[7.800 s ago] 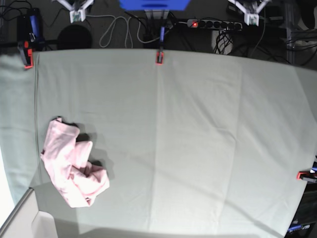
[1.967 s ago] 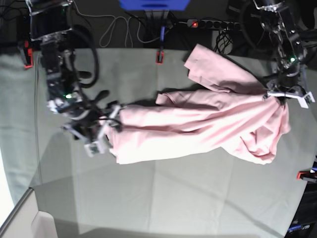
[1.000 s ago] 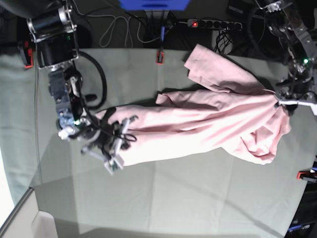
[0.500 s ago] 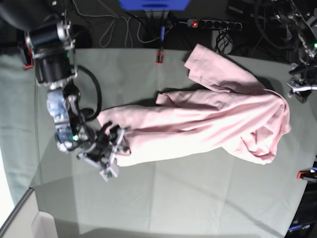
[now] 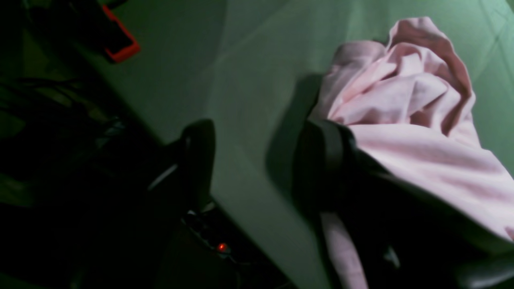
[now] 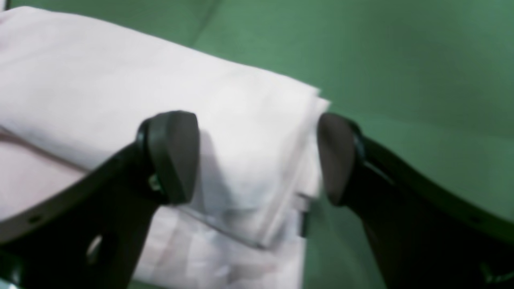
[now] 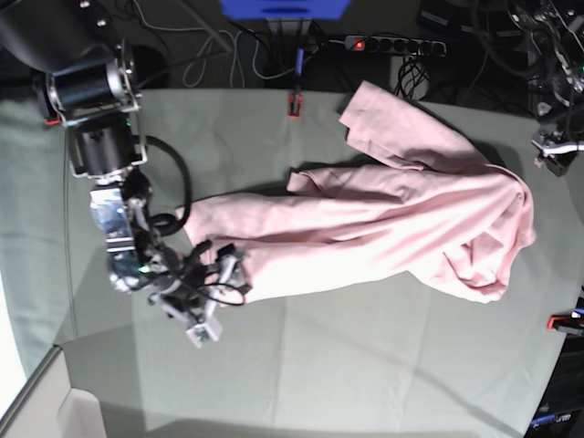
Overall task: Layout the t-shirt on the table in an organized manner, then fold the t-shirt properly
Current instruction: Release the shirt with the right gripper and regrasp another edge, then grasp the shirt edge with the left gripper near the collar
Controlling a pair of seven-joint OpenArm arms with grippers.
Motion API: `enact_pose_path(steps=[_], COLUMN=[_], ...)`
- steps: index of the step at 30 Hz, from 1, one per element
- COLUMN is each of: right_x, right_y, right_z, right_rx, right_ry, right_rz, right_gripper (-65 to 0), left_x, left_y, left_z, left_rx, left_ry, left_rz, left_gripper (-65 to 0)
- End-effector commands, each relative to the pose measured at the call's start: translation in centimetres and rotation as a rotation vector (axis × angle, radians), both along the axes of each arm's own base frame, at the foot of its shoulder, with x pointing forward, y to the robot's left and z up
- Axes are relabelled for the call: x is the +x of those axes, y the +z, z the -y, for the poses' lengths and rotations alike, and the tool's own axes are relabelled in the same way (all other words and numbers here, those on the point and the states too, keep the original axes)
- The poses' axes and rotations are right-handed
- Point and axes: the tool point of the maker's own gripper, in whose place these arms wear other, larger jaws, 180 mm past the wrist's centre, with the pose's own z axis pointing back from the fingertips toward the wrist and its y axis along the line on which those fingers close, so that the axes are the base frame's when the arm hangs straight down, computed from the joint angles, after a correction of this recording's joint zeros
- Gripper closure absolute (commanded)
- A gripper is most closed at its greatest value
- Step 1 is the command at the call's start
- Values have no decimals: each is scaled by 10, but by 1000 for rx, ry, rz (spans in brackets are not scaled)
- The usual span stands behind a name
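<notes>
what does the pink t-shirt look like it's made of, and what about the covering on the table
The t-shirt looks like thin, soft knit fabric, probably cotton, matte: it bunches into loose rounded folds and drapes limply, with a stitched hem showing in the right wrist view. The table covering seems to be a woven cloth sheet, matte pale grey-green, judging by its straight fold creases and faint wrinkles.

base: even, bright | left wrist: dim (heavy shadow) | right wrist: blurred

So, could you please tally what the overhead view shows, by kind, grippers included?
T-shirt: 1
Grippers: 2, left gripper and right gripper
Red table clamps: 3, at
Power strip: 1
Total: 7
</notes>
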Motion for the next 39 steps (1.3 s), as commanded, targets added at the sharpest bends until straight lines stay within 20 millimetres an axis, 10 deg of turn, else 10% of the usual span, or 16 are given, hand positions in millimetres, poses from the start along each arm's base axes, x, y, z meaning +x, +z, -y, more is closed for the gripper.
enact_pose_path(steps=[1, 8, 15, 26, 32, 39], right_x=[12, 12, 40, 125, 177, 186], right_y=[13, 13, 71, 217, 231, 216], right_z=[1, -7, -14, 30, 91, 131], right_rx=[13, 25, 28, 175, 229, 205], right_ry=[-2, 4, 28, -169, -446, -552], right_rz=[38, 34, 194, 487, 487, 466], right_gripper=[-444, 0, 0, 0, 0, -110], left_x=[4, 4, -4, -11, -25, -34], left_y=[13, 13, 9, 31, 30, 16], left_z=[-6, -6, -6, 3, 8, 21], left_rx=[35, 37, 34, 86, 89, 38], left_ry=[-4, -4, -5, -42, -43, -25], left_rz=[31, 31, 13, 24, 1, -13], left_gripper=[-337, -337, -337, -337, -337, -356])
